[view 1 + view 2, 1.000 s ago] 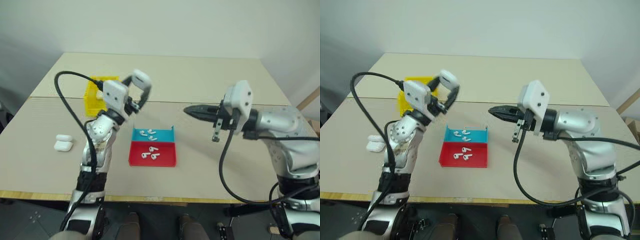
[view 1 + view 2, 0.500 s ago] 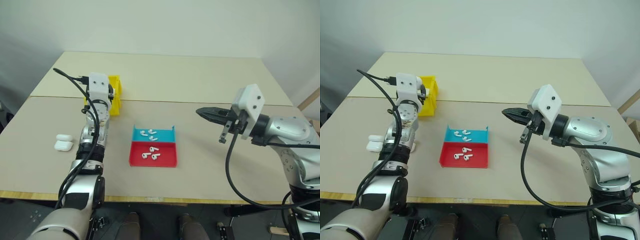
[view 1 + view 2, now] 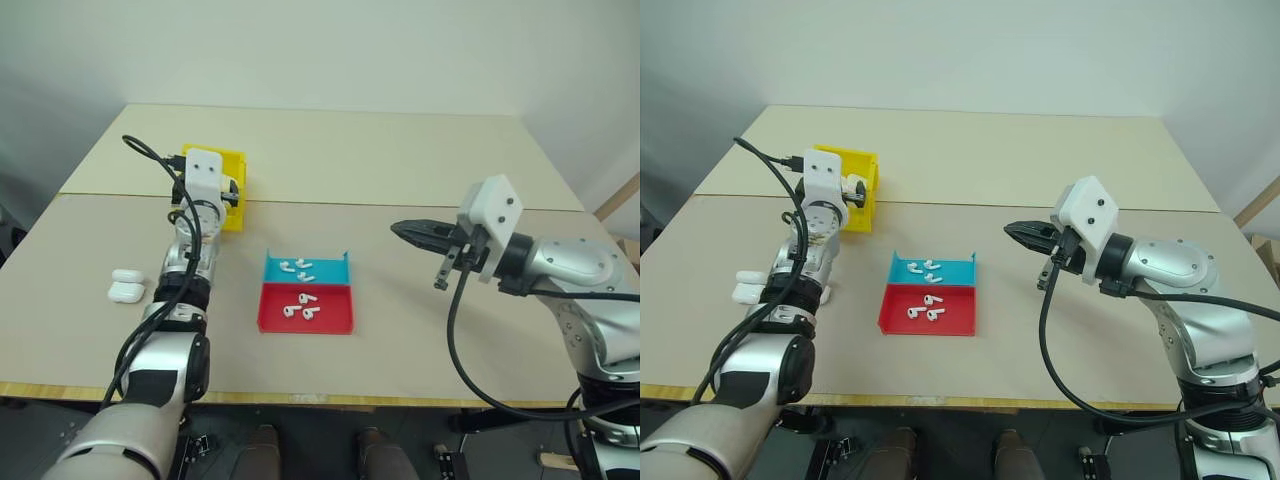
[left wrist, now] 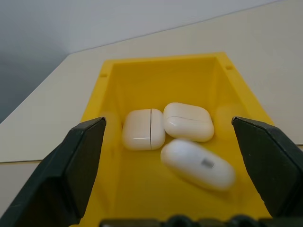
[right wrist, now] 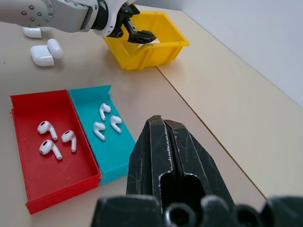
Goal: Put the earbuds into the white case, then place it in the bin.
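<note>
I see the beige table [image 3: 400, 150] with little on it. My left tool [image 4: 175, 179] hangs spread wide over the near wall of the yellow bin [image 3: 232, 190], gripping nothing; my right tool [image 3: 412, 231] is pinched shut and empty above bare table, well right of the tray [image 3: 305, 293]. Nothing blocks either path. In the bin lie three white cases [image 4: 187, 142], closed and touching. The tray's blue half holds three earbuds [image 3: 297, 268], its red half three more. More white cases [image 3: 127, 285] sit left of my left arm.
</note>
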Tool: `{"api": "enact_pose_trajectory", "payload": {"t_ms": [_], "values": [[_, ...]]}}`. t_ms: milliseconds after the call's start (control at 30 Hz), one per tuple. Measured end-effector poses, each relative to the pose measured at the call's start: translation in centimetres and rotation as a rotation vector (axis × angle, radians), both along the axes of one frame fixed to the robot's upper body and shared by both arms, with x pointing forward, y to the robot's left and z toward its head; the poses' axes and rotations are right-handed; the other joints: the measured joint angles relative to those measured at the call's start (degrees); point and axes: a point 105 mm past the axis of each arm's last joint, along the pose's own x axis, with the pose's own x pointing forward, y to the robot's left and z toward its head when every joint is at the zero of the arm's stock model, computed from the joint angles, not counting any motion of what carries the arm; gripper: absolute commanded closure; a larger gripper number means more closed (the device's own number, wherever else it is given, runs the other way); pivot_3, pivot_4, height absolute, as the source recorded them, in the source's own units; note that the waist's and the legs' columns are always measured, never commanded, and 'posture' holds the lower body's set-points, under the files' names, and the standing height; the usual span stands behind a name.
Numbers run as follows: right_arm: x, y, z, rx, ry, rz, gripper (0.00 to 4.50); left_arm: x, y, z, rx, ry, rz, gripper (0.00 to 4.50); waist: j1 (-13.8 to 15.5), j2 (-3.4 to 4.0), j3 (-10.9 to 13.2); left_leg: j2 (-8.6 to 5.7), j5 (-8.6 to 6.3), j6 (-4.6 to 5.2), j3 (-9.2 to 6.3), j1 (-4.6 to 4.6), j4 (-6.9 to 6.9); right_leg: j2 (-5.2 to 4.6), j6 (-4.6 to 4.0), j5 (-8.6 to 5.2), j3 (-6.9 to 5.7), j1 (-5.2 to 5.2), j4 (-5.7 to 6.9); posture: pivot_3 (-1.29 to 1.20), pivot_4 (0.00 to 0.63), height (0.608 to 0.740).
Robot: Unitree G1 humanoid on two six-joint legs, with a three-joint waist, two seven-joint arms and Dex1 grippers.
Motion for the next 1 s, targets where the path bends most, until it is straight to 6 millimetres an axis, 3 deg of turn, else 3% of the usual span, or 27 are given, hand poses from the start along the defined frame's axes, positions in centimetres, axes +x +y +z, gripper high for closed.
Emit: {"api": "enact_pose_trajectory", "payload": {"t_ms": [267,467,633,833,1000], "values": [[0.0,0.0,-0.1,-0.002,0.002,-0.001,4.5,-0.6,-1.2,2.1,-0.012,-0.094,-0.094,0.02,0.0,0.0,0.0,0.0,0.0,-0.01,0.0,-0.01,0.0,-0.01,0.0,0.0,0.0,-0.01,0.0,0.0,0.15,0.74],[0.0,0.0,0.0,0.0,0.003,0.001,4.5,-2.5,-2.0,3.5,-0.04,-0.152,-0.201,0.02,-0.4,0.0,0.0,0.02,0.0,-0.01,0.0,0.0,0.0,0.0,0.0,0.0,0.01,-0.02,0.02,0.0,0.15,0.74],[-0.7,-0.5,0.1,-0.027,0.007,0.021,4.5,-6.8,-2.3,3.9,-0.029,-0.16,-0.448,0.02,-0.7,0.01,0.0,0.07,0.0,-0.01,0.01,0.0,-0.02,0.01,-0.01,0.0,0.02,-0.03,0.02,0.0,0.15,0.74],[-3.4,-2.7,-1.8,-0.099,0.143,0.109,4.5,-14.7,-3.1,2.7,0.028,-0.093,-0.817,0.02,-0.2,0.01,0.0,0.11,0.0,0.0,0.07,0.13,0.03,0.01,-0.04,0.01,0.02,0.1,0.02,0.0,0.15,0.74],[-5.1,-3.6,-3.2,-0.17,0.247,0.2,4.5,-18.7,-2.5,1.5,-0.019,-0.045,-0.909,0.02,-0.3,0.01,0.0,0.16,0.05,0.05,0.19,0.43,0.07,0.03,0.02,-0.03,0.1,0.37,-0.02,0.0,0.15,0.74]]}}
